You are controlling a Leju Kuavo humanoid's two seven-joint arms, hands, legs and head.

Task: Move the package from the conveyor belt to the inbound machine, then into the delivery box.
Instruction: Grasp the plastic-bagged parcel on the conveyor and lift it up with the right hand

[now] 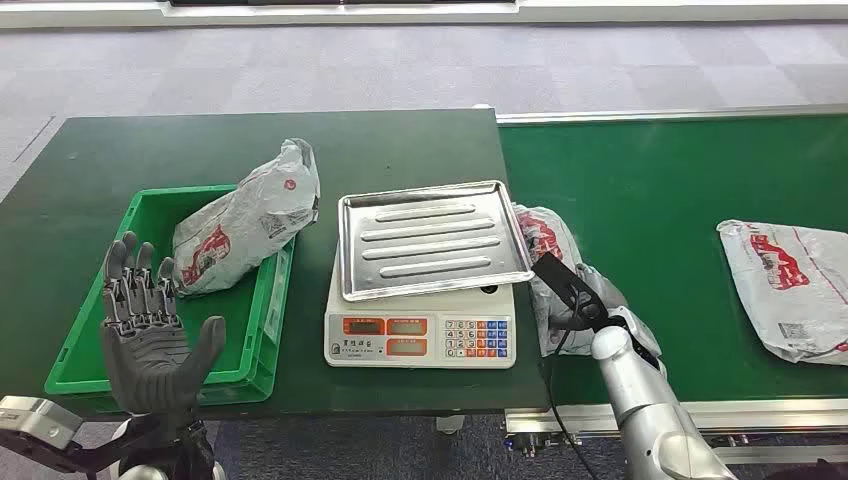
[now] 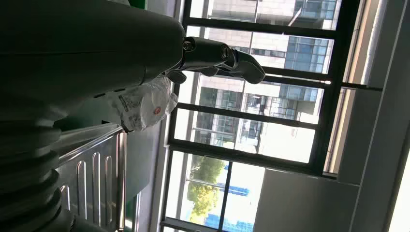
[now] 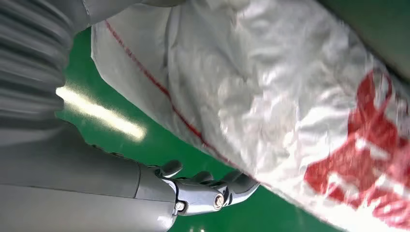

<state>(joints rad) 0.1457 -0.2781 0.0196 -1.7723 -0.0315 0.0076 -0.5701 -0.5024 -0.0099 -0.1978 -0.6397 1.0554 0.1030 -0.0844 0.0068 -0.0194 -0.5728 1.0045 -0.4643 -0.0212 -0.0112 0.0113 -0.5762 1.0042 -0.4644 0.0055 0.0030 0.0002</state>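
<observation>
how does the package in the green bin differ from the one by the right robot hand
The package in the green bin leans over the bin's rim with nothing touching it; the package at the scale's edge lies on the belt, partly hidden by the tray. The right robot hand is against the second, while the left robot hand hovers open. Both are crinkled white bags with red print.

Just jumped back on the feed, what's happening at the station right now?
The right hand is at a white package on the green conveyor belt, right beside the scale; whether it grips it yet is unclear. The scale's metal tray is empty. The left hand is raised and open near the green box, which already holds one package. Another package waits further along the belt.
</observation>
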